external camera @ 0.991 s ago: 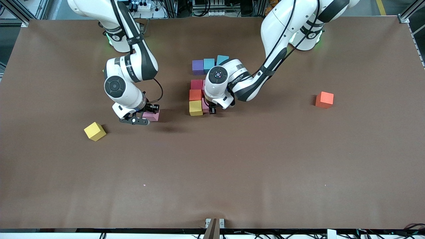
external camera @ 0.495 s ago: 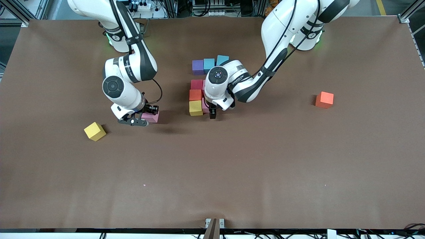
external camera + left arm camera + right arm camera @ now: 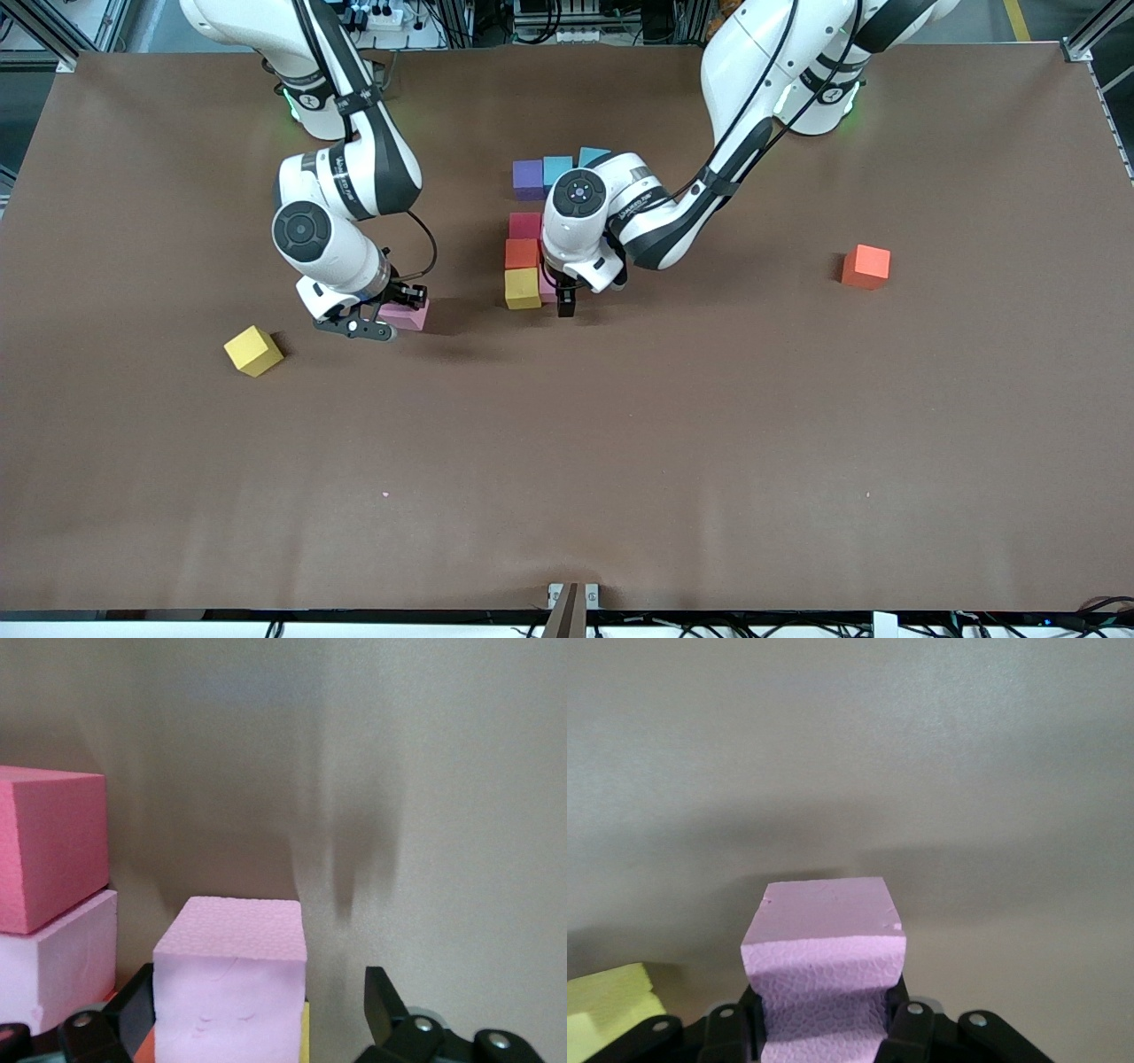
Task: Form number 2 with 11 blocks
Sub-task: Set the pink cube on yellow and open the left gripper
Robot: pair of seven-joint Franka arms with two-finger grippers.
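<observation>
Front view, item one: left gripper [image 3: 567,299], fingers spread around a pink block [image 3: 232,988], apparently let go, beside the yellow block [image 3: 523,288] of the unfinished number 2 [image 3: 532,239]. Item two: right gripper [image 3: 390,308], clamped on another pink block [image 3: 407,314] toward the right arm's end. Loose: yellow cube [image 3: 253,350], orange cube [image 3: 866,266].

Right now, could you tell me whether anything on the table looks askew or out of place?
The light blue cube ending the row farthest from the front camera sits rotated against its neighbours.
</observation>
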